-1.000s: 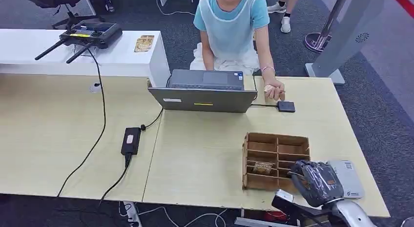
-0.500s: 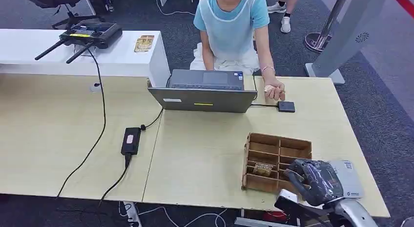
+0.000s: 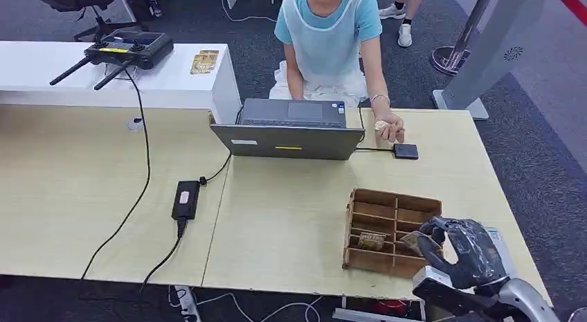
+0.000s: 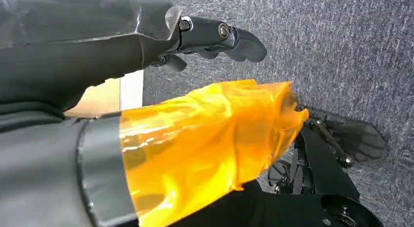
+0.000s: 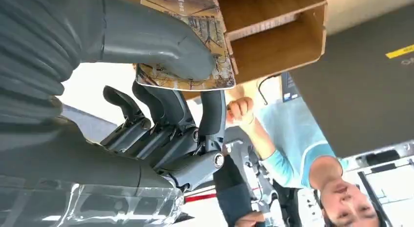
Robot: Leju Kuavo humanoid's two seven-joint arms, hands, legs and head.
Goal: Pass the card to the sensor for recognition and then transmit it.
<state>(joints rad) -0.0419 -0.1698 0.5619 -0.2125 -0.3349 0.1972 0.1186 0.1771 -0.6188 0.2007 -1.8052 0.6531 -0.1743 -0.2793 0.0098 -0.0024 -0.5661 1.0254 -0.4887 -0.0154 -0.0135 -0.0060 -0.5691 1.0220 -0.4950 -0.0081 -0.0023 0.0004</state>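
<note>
Right hand [image 3: 465, 249] has lifted card [image 5: 188, 39] from organizer [image 3: 387, 225].

Grey-and-black robot hands on silver arms, partly wrapped in film.

The right hand [image 3: 462, 249] is dark grey under a clear, glossy plastic wrap, on a silver forearm; in the right wrist view [image 5: 161, 124] it shows a ribbed grey cover, a thick smooth grey thumb [image 5: 151, 39] and darker fingers [image 5: 212, 114] jointed with silver round-headed screws. The left hand [image 4: 161, 36] has the same clear film over dark grey, black fingers [image 4: 229, 36] with bright screw heads, and a crinkled translucent orange film over its thumb side.
</note>
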